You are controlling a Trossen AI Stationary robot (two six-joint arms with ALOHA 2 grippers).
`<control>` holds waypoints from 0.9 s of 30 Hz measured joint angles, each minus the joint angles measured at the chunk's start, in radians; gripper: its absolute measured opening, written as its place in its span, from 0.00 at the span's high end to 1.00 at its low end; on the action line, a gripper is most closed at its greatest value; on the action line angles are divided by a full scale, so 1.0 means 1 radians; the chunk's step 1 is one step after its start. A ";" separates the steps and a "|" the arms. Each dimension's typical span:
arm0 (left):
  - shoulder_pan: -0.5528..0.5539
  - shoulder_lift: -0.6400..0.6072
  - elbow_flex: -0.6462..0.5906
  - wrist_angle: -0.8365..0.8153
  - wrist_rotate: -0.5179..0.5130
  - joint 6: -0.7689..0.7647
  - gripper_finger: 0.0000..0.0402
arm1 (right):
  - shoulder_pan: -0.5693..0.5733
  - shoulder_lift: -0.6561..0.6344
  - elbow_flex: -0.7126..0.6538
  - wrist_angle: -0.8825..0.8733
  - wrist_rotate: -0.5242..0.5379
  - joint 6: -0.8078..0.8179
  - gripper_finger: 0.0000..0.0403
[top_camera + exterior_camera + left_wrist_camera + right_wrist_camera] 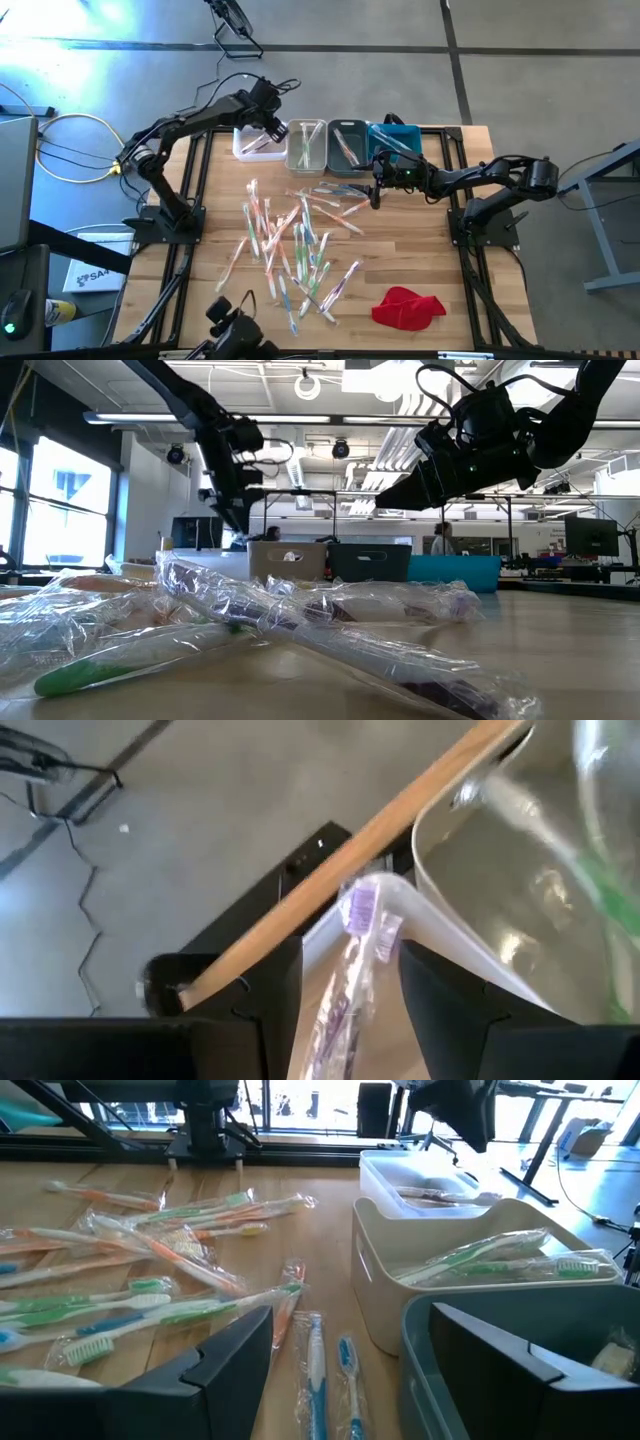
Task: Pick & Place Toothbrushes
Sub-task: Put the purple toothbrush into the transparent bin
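Many wrapped toothbrushes (pixel 295 245) with pink, orange, green, blue and white handles lie scattered on the wooden table. My left gripper (pixel 272 130) hangs open over the white bin (pixel 252 145) at the far edge. A purple toothbrush (pixel 352 955) in its clear wrapper lies in that bin below the gap between the fingers, and nothing touches it. My right gripper (pixel 377 197) stands open well above the table in front of the bins. Blue toothbrushes (pixel 318 1370) lie on the wood ahead of its fingers.
A row of bins stands at the far edge: white, beige (pixel 306 145) with green brushes, grey (pixel 348 148) and blue (pixel 395 140). A red cloth (pixel 408 306) lies near the front right. The table's far edge (pixel 350 850) runs just behind the white bin.
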 joint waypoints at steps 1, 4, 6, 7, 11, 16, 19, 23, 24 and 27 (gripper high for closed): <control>-0.002 -0.013 0.000 -0.004 0.000 0.000 0.60 | 0.000 0.000 0.000 0.000 0.000 0.000 0.35; -0.005 -0.045 0.000 -0.032 0.000 0.000 0.60 | 0.000 0.000 0.000 -0.001 0.000 0.000 0.35; -0.006 -0.070 0.000 -0.043 0.000 0.000 0.60 | 0.000 0.000 0.000 -0.001 0.000 0.000 0.35; -0.006 -0.080 0.000 -0.049 0.000 0.000 0.60 | 0.000 0.000 0.000 -0.001 0.000 0.000 0.35; -0.006 -0.104 0.000 -0.081 0.002 0.000 0.60 | 0.000 0.000 0.000 -0.001 0.000 0.000 0.35; -0.006 -0.122 0.000 -0.089 0.014 -0.001 0.60 | 0.000 0.000 0.000 -0.001 0.000 0.000 0.35; -0.006 -0.123 0.000 -0.089 0.022 -0.001 0.60 | 0.000 0.000 0.000 -0.001 0.000 0.000 0.35; -0.006 -0.123 0.000 -0.089 0.029 -0.002 0.60 | 0.000 0.000 0.000 -0.001 0.000 0.000 0.35; -0.006 -0.123 0.000 -0.090 0.029 -0.002 0.60 | 0.000 0.000 0.000 -0.001 0.000 0.000 0.35; -0.004 -0.123 0.000 -0.089 0.029 -0.001 0.60 | 0.000 0.000 0.000 -0.001 0.000 0.000 0.35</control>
